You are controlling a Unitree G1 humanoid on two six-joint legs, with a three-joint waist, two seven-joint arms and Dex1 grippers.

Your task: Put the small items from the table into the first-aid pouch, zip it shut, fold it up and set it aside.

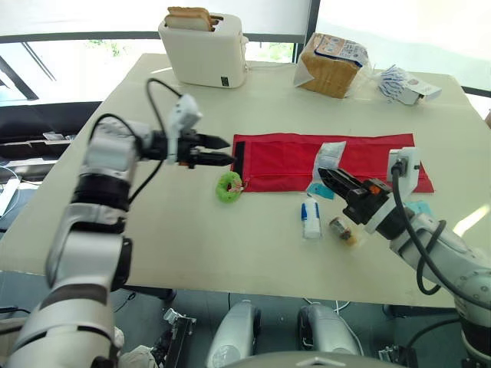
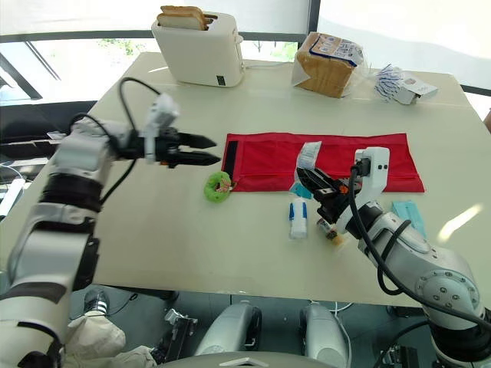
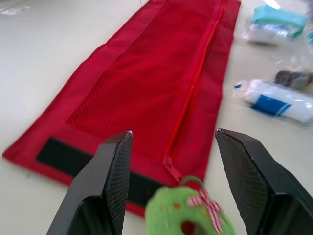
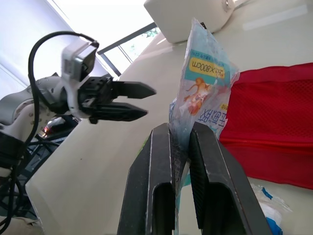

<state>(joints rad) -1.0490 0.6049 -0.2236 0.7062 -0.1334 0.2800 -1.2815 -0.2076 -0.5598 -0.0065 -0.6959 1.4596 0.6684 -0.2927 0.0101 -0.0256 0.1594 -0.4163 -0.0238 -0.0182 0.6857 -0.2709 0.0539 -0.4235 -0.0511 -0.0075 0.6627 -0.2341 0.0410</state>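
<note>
The right gripper [image 4: 176,131] is clamped on a clear packet [image 4: 203,83] printed "6cm×800cm", over the near edge of the flat red first-aid pouch [image 1: 284,157]. The left gripper [image 1: 229,151], jaws apart, hovers at the pouch's left end; its wrist view shows a green ring charm [image 3: 186,218] with a striped bow on the zipper pull [image 3: 171,169]

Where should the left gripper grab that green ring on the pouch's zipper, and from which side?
Probably pinch the green ring across its band on the side away from the red pouch, coming down from above: it lies flat on the table by the pouch's end, and the open left gripper hovers right there.
</note>
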